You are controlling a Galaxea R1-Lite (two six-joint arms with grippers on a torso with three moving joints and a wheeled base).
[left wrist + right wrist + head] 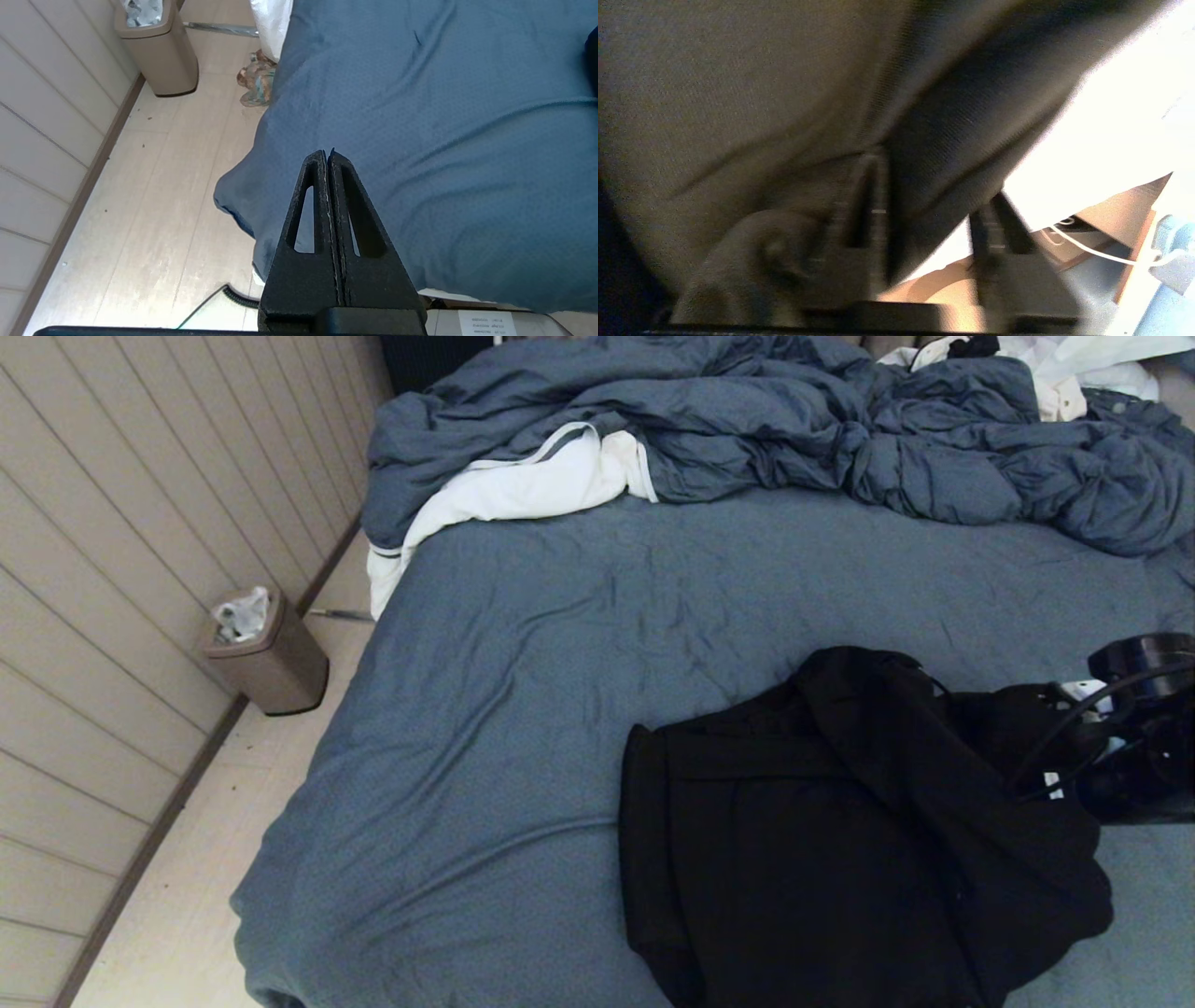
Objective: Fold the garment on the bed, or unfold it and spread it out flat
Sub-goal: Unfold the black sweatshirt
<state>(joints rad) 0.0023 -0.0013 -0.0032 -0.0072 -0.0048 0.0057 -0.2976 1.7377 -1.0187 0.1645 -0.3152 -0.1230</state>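
The black garment [840,840] lies rumpled on the near right part of the bed [607,644], with a folded flap raised toward its right side. My right arm [1144,747] reaches in from the right edge to that raised part. In the right wrist view my right gripper [934,179] is open, its jaws apart with a fold of the dark garment [952,130] hanging between them. My left gripper [327,153] is shut on nothing and hangs over the bed's [444,140] near left corner, away from the garment.
A rumpled blue-grey duvet [794,420] and a white cloth with grey trim [523,485] lie across the far end of the bed. A tan waste bin [266,653] stands by the panelled wall on the left. A crumpled patterned cloth [257,84] lies on the floor.
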